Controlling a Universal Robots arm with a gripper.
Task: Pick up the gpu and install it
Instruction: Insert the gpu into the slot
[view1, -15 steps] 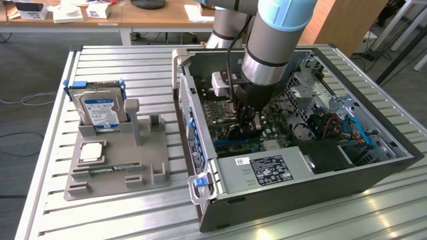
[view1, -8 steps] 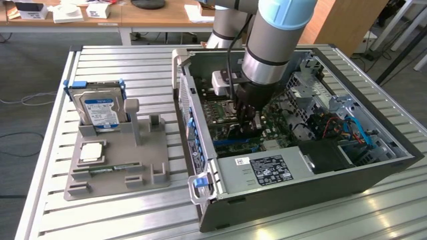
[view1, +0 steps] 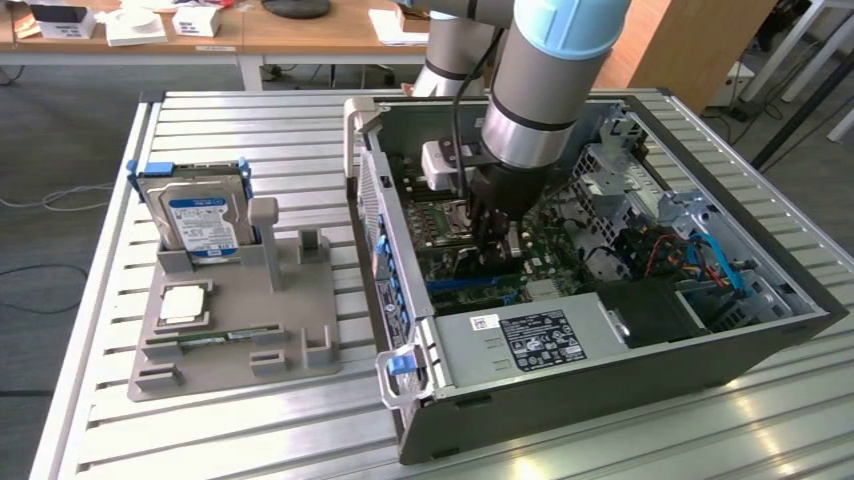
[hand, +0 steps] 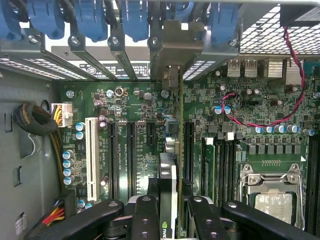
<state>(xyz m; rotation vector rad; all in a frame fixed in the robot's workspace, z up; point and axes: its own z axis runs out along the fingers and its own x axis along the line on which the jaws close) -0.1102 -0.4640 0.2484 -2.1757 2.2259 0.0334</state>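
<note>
Exterior, claw (view1: 497, 238): down inside the open computer case (view1: 747, 340) on the bench (view1: 267, 440).
Exterior, writing: power supply label (view1: 534, 337) unreadable.
Wrist, gpu (hand: 169, 175): edge-on, upright over the motherboard (hand: 135, 100) slots, clamped between claw (hand: 169, 212) fingers (hand: 145, 215).
Wrist, writing: board print unreadable.

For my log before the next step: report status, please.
Jaws shut on the card. Card on edge inside the case, at the slots. Nothing seen blocking.
</note>
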